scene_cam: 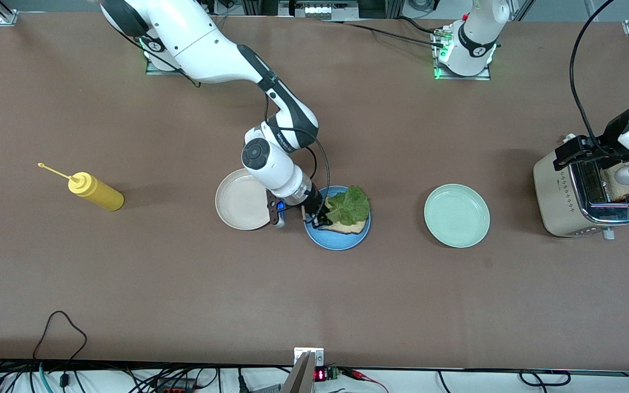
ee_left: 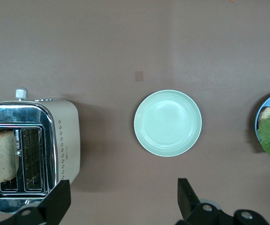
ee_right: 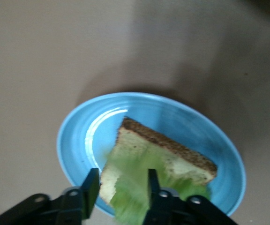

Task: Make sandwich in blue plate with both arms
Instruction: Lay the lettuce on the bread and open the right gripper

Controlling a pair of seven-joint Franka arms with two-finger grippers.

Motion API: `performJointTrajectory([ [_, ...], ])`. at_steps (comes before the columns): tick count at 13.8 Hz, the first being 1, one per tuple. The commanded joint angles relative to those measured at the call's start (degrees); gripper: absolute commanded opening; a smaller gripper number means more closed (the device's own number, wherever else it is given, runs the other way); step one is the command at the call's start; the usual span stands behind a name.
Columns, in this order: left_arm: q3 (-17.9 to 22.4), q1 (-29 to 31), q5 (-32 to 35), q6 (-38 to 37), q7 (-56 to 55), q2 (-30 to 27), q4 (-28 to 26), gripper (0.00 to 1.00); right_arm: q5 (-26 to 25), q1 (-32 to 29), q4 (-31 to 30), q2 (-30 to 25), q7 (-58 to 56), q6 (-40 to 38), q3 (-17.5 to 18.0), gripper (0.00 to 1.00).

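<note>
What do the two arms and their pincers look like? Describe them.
Both arms are glossy white shells with black joint bands. The right arm has a round black cap near the wrist and a black cable looping alongside. Each base glows green. The right pincer and the left pincer are black with two flat fingers.

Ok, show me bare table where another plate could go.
Bare patches: between the mustard bottle and cream plate; the strip nearest the front camera. Crowded: cream plate, right gripper and blue plate sit close together.
</note>
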Motion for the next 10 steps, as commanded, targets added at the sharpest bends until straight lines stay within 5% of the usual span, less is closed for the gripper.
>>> performJointTrajectory([
  [1,-0.17,0.21,-0.41,0.20,0.41,-0.56,-0.01,1.00,0.97,-1.39,0.36,-3.05,-0.81,-4.59,-0.17,1.00],
  [10,-0.17,0.21,-0.49,0.37,0.41,-0.56,-0.10,1.00,0.09,-15.70,-12.01,-27.64,-28.98,-29.29,-0.17,1.00],
])
